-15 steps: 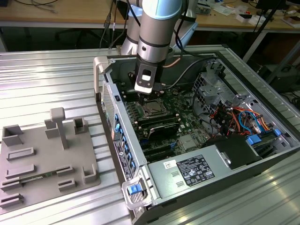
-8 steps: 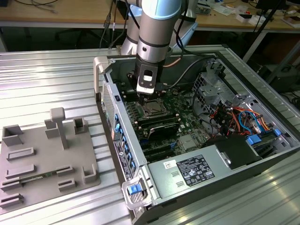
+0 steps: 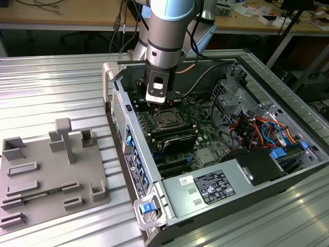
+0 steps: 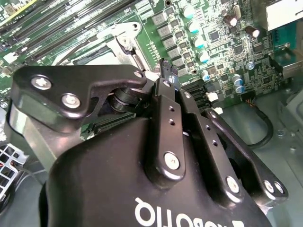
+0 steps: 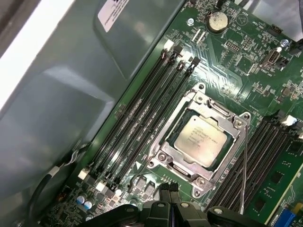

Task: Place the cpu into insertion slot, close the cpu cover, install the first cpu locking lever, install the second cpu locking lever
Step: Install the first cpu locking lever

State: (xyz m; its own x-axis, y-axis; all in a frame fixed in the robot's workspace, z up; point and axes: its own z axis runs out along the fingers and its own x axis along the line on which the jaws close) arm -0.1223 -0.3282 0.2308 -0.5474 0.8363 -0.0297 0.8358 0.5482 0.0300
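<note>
The cpu (image 5: 201, 136) lies flat in the insertion slot (image 3: 167, 119), its silver-grey top facing up. The cpu cover (image 5: 215, 108), a silvery frame, lies down around it. A thin locking lever (image 5: 244, 175) runs along one side of the socket; I cannot tell whether it is latched. My gripper (image 5: 168, 191) hangs just above the motherboard beside the socket's edge, its fingers together with nothing between them. The second wrist view shows the gripper (image 4: 166, 71) from behind, with the socket corner (image 4: 120, 40) beyond its tips. In the exterior view the gripper (image 3: 156, 100) sits inside the open case.
Long black memory slots (image 5: 142, 109) flank the socket on both sides. The grey case wall (image 5: 71, 94) rises close by. A power supply (image 3: 211, 188) and coloured cables (image 3: 257, 128) fill the exterior view's right. A grey fixture plate (image 3: 46, 170) lies outside the case.
</note>
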